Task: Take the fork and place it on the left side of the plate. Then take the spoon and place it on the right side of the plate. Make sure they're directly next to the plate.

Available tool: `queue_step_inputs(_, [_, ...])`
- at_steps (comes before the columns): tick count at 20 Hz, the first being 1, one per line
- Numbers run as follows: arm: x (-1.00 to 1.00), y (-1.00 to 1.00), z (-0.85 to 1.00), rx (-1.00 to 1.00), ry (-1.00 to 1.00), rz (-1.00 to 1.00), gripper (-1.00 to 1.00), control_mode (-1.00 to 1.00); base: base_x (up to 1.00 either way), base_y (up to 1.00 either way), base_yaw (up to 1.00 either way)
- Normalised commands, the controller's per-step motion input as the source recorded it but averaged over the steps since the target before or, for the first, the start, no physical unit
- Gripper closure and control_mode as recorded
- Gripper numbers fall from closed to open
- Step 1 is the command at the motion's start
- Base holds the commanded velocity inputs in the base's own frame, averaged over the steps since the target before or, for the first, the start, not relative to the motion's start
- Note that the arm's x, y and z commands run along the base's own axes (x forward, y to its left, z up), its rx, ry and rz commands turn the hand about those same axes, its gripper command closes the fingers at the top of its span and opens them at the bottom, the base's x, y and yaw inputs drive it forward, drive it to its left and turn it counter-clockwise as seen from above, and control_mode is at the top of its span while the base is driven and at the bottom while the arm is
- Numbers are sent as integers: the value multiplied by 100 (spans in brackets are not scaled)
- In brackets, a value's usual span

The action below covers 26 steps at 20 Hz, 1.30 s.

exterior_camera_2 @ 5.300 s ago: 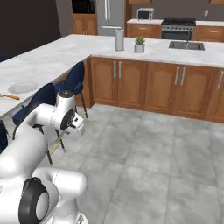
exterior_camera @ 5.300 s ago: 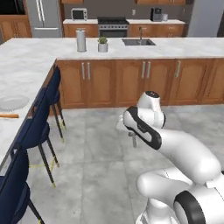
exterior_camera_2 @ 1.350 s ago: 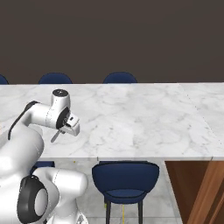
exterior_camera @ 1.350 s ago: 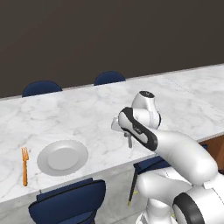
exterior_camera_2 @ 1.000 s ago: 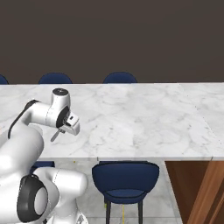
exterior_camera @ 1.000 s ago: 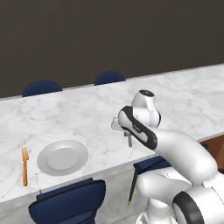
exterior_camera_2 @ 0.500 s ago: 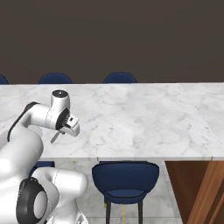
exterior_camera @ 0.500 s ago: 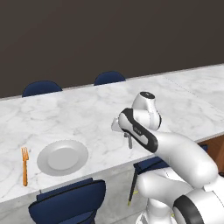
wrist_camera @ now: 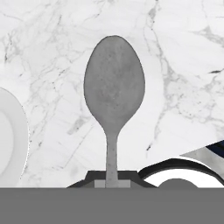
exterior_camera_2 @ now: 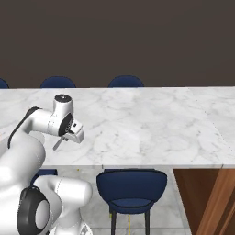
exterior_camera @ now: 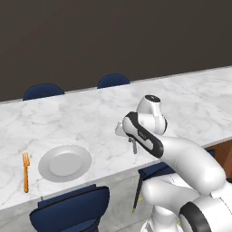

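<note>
Item: plate (exterior_camera: pixel 65 163). Round, light grey, lying flat on the marble tabletop (exterior_camera: pixel 90 118), near its front edge. Landmark for the entries below.

Item: fork (exterior_camera: pixel 26 171). Orange, lying flat just left of the plate, roughly parallel to its left rim, tines pointing away from the front edge. First placement judged done.

Item: spoon (wrist_camera: pixel 113 94). Grey, held by its handle, bowl hanging over bare marble well to the right of the plate; the plate's rim (wrist_camera: pixel 15 140) shows at the hand view's left edge.

Item: pincer (exterior_camera: pixel 133 147). Clamped narrowly on the spoon handle, raised above the tabletop.

Status: half complete. Remaining: carry the spoon closer, set it directly beside the plate's right rim, release.
</note>
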Motion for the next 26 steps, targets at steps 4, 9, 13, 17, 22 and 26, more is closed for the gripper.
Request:
queue_step_inputs(4, [0,0,0,0,0,0,100,-100,0,0,0])
queue_step_inputs(9, [0,0,0,0,0,0,100,-100,0,0,0])
queue_step_inputs(13, [0,0,0,0,0,0,100,-100,0,0,0])
queue_step_inputs(17, [-6,4,-11,5,1,0,100,-100,0,0,0])
queue_step_inputs(22, [-18,9,-19,5,2,0,100,-100,0,0,0])
queue_step_inputs(26, [-4,37,-37,-2,5,0,100,-100,0,0,0])
